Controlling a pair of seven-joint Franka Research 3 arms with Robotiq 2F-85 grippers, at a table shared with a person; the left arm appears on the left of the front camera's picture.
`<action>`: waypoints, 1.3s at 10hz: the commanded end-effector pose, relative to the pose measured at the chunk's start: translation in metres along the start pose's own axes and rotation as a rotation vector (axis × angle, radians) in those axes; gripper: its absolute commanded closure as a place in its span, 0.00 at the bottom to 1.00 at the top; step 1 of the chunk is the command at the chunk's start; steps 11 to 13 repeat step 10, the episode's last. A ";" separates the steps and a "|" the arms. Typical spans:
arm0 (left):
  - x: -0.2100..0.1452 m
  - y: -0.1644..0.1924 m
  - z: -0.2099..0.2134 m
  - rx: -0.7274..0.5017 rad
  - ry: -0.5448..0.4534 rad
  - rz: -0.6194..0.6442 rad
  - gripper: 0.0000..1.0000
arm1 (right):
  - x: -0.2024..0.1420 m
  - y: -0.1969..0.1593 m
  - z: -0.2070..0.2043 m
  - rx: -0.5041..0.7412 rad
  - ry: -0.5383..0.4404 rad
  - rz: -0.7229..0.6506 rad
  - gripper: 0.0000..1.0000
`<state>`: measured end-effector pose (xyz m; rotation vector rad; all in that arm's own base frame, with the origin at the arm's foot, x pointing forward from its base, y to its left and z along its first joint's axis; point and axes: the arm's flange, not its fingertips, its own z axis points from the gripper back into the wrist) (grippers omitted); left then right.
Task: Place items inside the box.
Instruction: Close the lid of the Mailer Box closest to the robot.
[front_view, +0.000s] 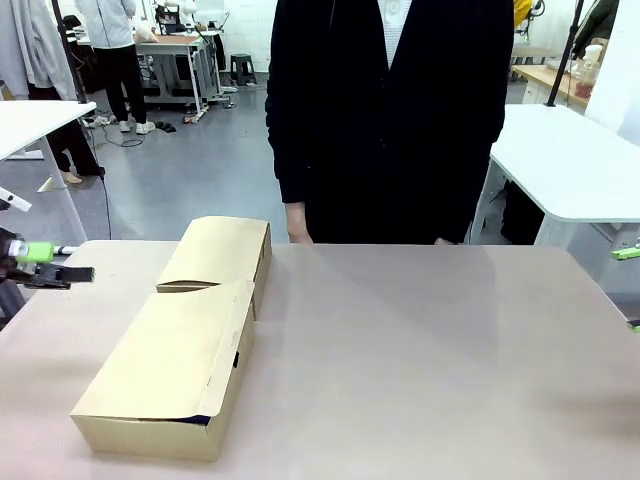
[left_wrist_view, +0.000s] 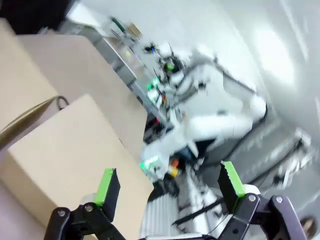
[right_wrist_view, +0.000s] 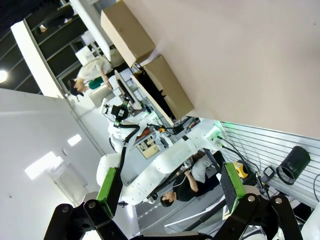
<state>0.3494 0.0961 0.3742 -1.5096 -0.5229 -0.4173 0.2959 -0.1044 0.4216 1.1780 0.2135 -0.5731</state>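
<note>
**Both grippers wide and empty, box ajar on the table**

Box (front_view: 180, 345) sits at about 8 o'clock on the table (front_view: 420, 350), long axis running from 7 toward 12. It's tan cardboard, flaps folded over the top, one flap edge lifted a bit at the seam mid-length. Can't tell what's in it with the flaps down.

Left gripper (front_view: 55, 265) hangs at the table's 9 o'clock edge, well apart from the box, green pad catching the light. In its wrist view the gripper (left_wrist_view: 167, 192) has its jaws spread wide with nothing between them; box (left_wrist_view: 60, 145) at 10 o'clock beyond the fingers, picture motion-blurred.

Right gripper (right_wrist_view: 170, 192): jaws also spread wide, nothing held. Its wrist view has the box (right_wrist_view: 145, 65) far off at 12 o'clock, table (right_wrist_view: 240, 60) bare around it.

Person (front_view: 390, 115) in dark clothes stands at the far edge, 12 o'clock, close against the table.
</note>
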 end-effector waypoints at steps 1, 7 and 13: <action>0.015 -0.014 0.011 0.059 -0.248 0.134 0.00 | -0.001 0.000 0.001 0.014 0.005 0.022 0.00; 0.006 0.001 0.016 0.037 -0.100 0.101 0.00 | -0.001 0.000 0.001 0.014 0.005 0.022 0.00; 0.006 0.001 0.016 0.037 -0.100 0.101 0.00 | -0.001 0.000 0.001 0.014 0.005 0.022 0.00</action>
